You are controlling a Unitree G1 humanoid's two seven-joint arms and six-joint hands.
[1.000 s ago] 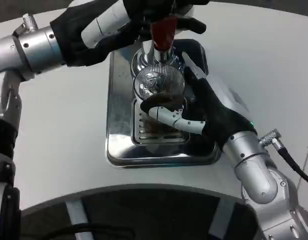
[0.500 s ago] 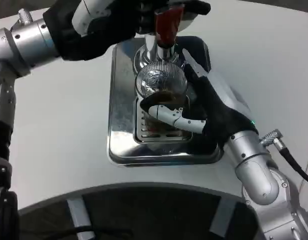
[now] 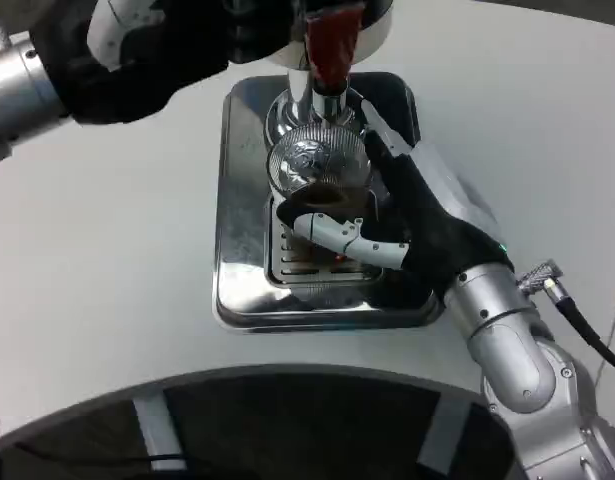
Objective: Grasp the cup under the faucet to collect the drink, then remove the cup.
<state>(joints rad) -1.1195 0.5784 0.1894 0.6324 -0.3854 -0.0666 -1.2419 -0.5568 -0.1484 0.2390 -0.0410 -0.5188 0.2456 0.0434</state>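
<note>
Dark drink sits in the cup [image 3: 322, 205] under the faucet [image 3: 317, 158], the right hand [image 3: 407, 225] wrapped round it, left hand [image 3: 202, 30] moving away from the red handle [image 3: 330, 45].

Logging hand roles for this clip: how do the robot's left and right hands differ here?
The left hand is up at the dispenser's red tap handle; the right hand is lower, wrapped around the clear cup of dark drink over the shiny steel drip tray. Only the right is engaged.
</note>
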